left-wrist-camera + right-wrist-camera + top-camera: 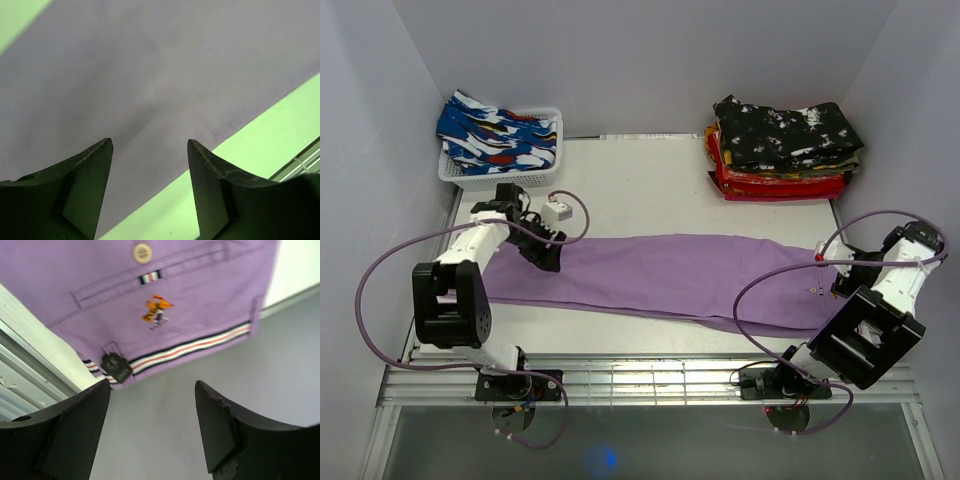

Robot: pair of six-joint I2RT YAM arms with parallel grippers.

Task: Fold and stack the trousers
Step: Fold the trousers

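Purple trousers lie folded lengthwise across the table, legs to the left, waistband to the right. My left gripper is open and empty over the leg end; its wrist view shows the purple cloth and its edge between the open fingers. My right gripper is open and empty at the waistband end; its wrist view shows the striped waistband, a button, an embroidered logo and a black tag. A stack of folded trousers sits at the back right.
A white basket with blue patterned trousers stands at the back left. Grey walls enclose the table on the left, back and right. Purple cables loop beside both arms. A metal rail runs along the table's front edge.
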